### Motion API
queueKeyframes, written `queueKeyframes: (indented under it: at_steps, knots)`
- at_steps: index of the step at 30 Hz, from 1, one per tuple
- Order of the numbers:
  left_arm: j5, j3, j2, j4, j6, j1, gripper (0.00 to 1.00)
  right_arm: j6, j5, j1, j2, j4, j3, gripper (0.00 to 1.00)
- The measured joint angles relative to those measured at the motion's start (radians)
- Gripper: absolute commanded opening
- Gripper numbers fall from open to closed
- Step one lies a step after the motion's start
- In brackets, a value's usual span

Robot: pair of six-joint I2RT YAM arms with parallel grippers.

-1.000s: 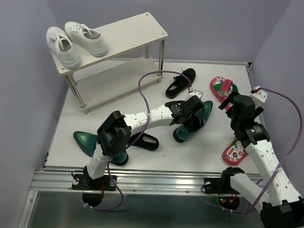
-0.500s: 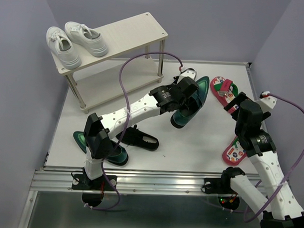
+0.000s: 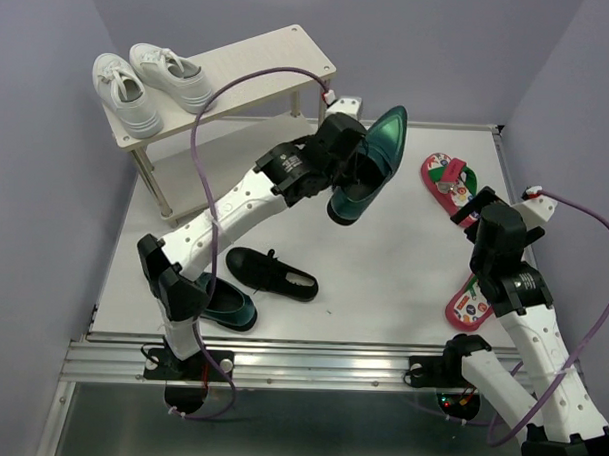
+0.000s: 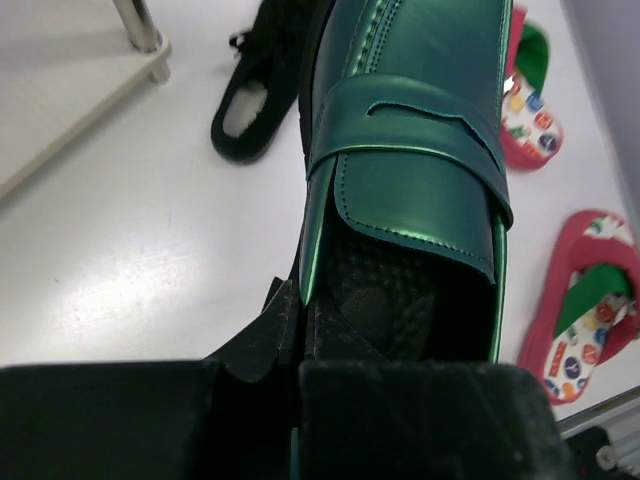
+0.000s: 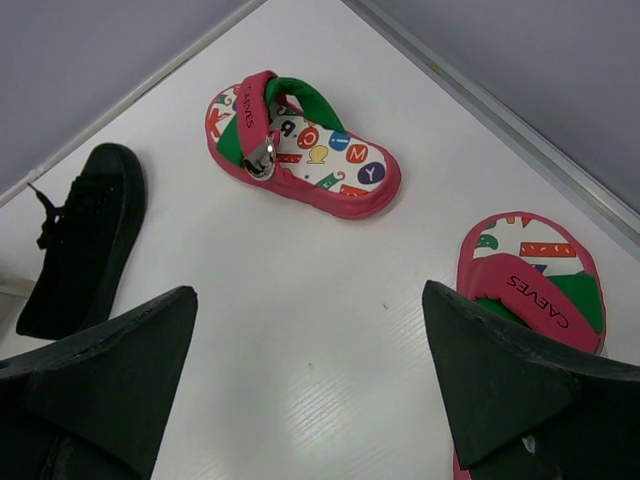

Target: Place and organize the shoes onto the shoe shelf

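Our left gripper [image 4: 300, 325] is pinched nearly closed on the side wall of a glossy dark-green loafer [image 3: 372, 160] close to its heel. As far as the wrist view shows, one finger is inside the shoe and one outside, and the loafer hangs from the grip, seemingly clear of the white worktop [image 3: 383, 281]. From that grip the shoe runs away from us, heel by the gripper and toe farthest off and raised.

The small two-tier shoe shelf of pale wood boards on thin metal legs [image 3: 260, 66] lies to the left of the held loafer. The shoe is just off the shelf's right end, near the corner leg, and not yet over either board. We judge that the coming move turns on this: the loafer has to travel leftward onto a board. Its long axis also looks slanted against the way the white lace-up sneakers [image 3: 149, 83] sit across the left half of the top board, so a turn of the wrist seems needed too.

Our right gripper [image 5: 310, 360] is spread wide and holds nothing. It hovers well to the right of the shelf, above the red flip-flops with colourful printed footbeds [image 5: 300, 150], so it is the farther arm.

The second green loafer [image 3: 232, 308] and a small black strap shoe [image 3: 273, 274] lie in front of the shelf. Another black shoe [image 4: 250, 110] lies by the shelf's right end, beneath the held loafer.
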Motion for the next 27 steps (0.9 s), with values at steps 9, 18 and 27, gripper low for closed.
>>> queueKeyframes:
  at_steps: [9,18,27]
  knots:
    - [-0.005,0.166,-0.071,0.039,0.019,0.143,0.00,0.003,-0.001,0.000,0.013,0.000,0.000,1.00]
    - [-0.054,0.260,-0.072,0.117,0.051,0.213,0.00,0.008,-0.024,0.000,0.051,0.001,0.000,1.00]
    - [-0.126,0.304,-0.063,0.167,0.034,0.355,0.00,0.015,-0.060,0.000,0.061,0.001,0.000,1.00]
